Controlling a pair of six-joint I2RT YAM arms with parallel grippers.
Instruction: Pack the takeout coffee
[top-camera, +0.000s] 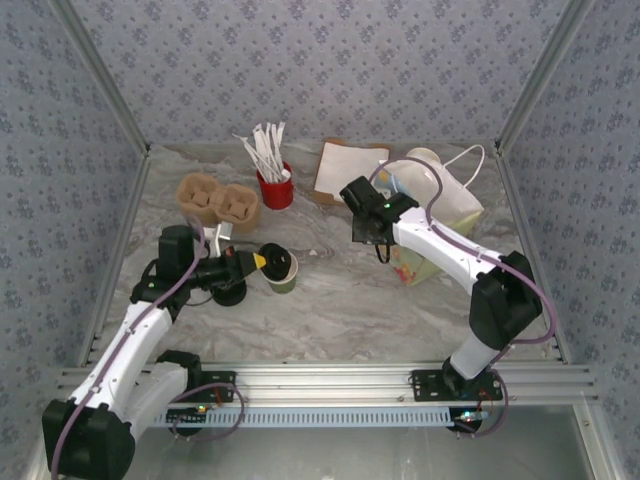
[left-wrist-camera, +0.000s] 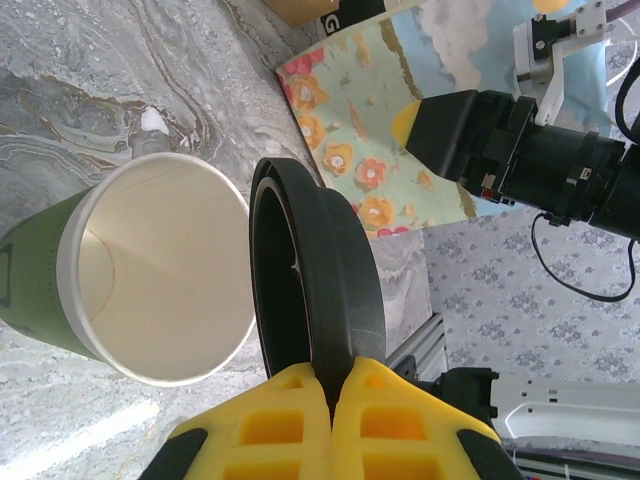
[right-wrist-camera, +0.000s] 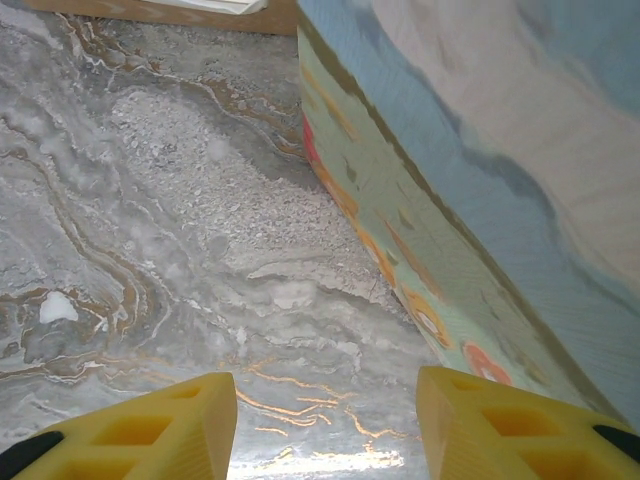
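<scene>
Takeout coffee cup (top-camera: 284, 272), olive-green and unlidded, is seen upright on the marble table (top-camera: 360, 300), left of centre, with its cream interior exposed; its round black lid (left-wrist-camera: 318, 270) is pinched edge-on between the closed yellow fingers of the left gripper (left-wrist-camera: 330, 385), just beside the cup's rim; the right gripper (right-wrist-camera: 325, 415) is held partly open with nothing between its jaws, low over the table beside the flowered paper bag (right-wrist-camera: 470, 200), well apart from the cup.
</scene>
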